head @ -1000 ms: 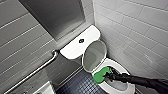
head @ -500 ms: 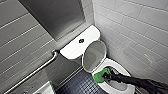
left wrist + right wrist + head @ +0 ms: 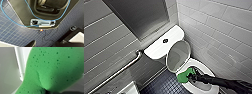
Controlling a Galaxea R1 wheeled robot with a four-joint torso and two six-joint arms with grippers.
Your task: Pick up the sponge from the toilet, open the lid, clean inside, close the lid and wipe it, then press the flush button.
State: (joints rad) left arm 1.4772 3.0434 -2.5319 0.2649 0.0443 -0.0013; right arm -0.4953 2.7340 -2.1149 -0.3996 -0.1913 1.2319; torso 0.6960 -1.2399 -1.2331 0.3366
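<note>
Green foam sits closest to me: the sponge [image 3: 56, 69] is clamped in my right end effector [image 3: 192, 76], which is closed tight on one end of it and open no wider than the foam is thick. The free end of the sponge lies at the back left of the toilet [image 3: 201, 67] seat, by the lid hinge, on the rim rather than down in the bowl.

My left end effector [image 3: 45, 44] hangs over the dark blue floor [image 3: 15, 31]; I cannot tell whether it is open or closed.

Just behind the sponge, the lid [image 3: 178, 56] is already up, with its greyish underside facing me. I judge the cleaning step to be the one in hand. The next move calls for tipping the sponge over the rim and sweeping it around the inner wall. The grip has to stay firm, and my arm has to keep clear of the raised lid.

Farther back is the tank top [image 3: 156, 48], with the flush button [image 3: 165, 40] untouched in the middle. A grab bar [image 3: 121, 71] runs along the grey wall beyond.
</note>
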